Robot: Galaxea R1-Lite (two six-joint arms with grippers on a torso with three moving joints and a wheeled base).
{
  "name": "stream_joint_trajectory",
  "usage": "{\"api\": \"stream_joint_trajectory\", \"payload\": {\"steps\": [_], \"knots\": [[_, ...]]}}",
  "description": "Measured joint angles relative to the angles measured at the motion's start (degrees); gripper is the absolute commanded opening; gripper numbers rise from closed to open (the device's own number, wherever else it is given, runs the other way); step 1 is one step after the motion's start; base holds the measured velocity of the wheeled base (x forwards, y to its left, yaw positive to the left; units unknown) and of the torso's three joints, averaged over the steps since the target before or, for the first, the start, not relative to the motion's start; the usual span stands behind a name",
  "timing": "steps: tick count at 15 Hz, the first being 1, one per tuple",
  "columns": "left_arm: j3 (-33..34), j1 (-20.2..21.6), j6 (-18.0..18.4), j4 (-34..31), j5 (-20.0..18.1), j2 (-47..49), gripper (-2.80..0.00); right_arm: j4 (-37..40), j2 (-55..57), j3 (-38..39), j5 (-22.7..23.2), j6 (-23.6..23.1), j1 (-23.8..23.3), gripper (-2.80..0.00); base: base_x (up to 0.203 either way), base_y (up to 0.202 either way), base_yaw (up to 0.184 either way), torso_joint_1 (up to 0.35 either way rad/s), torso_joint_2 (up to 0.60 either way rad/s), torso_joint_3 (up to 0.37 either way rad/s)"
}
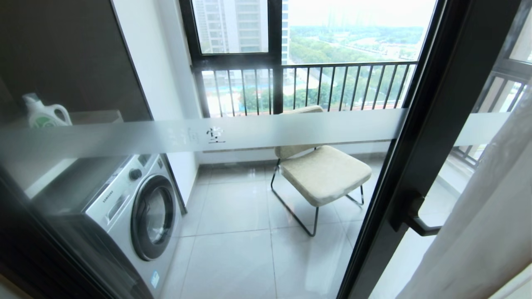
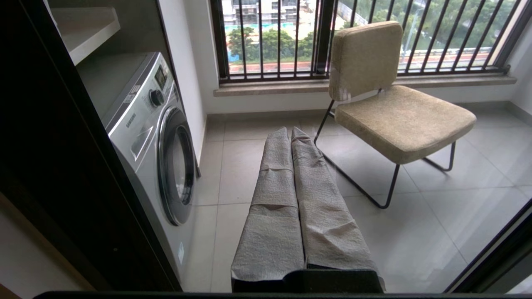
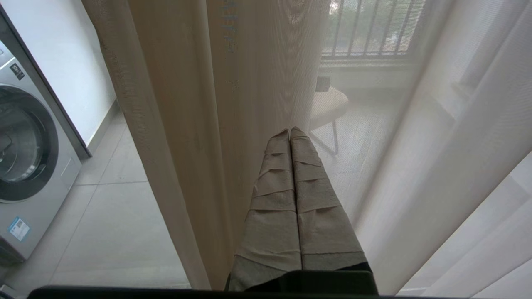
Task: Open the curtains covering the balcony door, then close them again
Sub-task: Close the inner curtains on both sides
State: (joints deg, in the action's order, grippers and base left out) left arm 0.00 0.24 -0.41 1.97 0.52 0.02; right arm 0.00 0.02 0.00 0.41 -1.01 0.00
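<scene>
The balcony door (image 1: pixel 436 104) fills the head view, with black frames, a frosted band (image 1: pixel 291 129) across its glass and a black lever handle (image 1: pixel 419 224). The curtains (image 1: pixel 490 207) hang bunched at the right edge there, leaving most of the glass uncovered. Neither arm shows in the head view. My left gripper (image 2: pixel 289 129) is shut and empty, pointing at the glass with no fabric near it. Also shut with nothing between its fingers, my right gripper (image 3: pixel 290 131) points into the curtains: the thick beige drape (image 3: pixel 199 104) hangs just beyond its tips, with the sheer white layer (image 3: pixel 415 166) beside it.
Behind the glass, on the tiled balcony, stand a front-loading washing machine (image 1: pixel 137 207) on the left and a beige cushioned chair (image 1: pixel 324 170) in the middle. A detergent bottle (image 1: pixel 43 112) sits on a shelf above the machine. A black-framed window with bar railing (image 1: pixel 332 83) closes the far side.
</scene>
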Motion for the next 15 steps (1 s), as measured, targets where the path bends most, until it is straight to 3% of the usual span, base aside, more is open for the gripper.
{"api": "stream_joint_trajectory", "payload": {"steps": [8, 15], "knots": [[0.00, -0.02, -0.07, 0.02, 0.02, 0.00, -2.80, 0.00, 0.00, 0.00, -0.01, -0.02, 0.00, -2.80, 0.000, 0.000, 0.000, 0.000, 0.00, 0.000], [0.00, 0.00, 0.00, 0.00, 0.03, 0.00, -2.80, 0.00, 0.00, 0.00, -0.01, 0.00, 0.00, -2.80, -0.182, 0.000, -0.002, 0.000, 0.00, 0.003]]}}
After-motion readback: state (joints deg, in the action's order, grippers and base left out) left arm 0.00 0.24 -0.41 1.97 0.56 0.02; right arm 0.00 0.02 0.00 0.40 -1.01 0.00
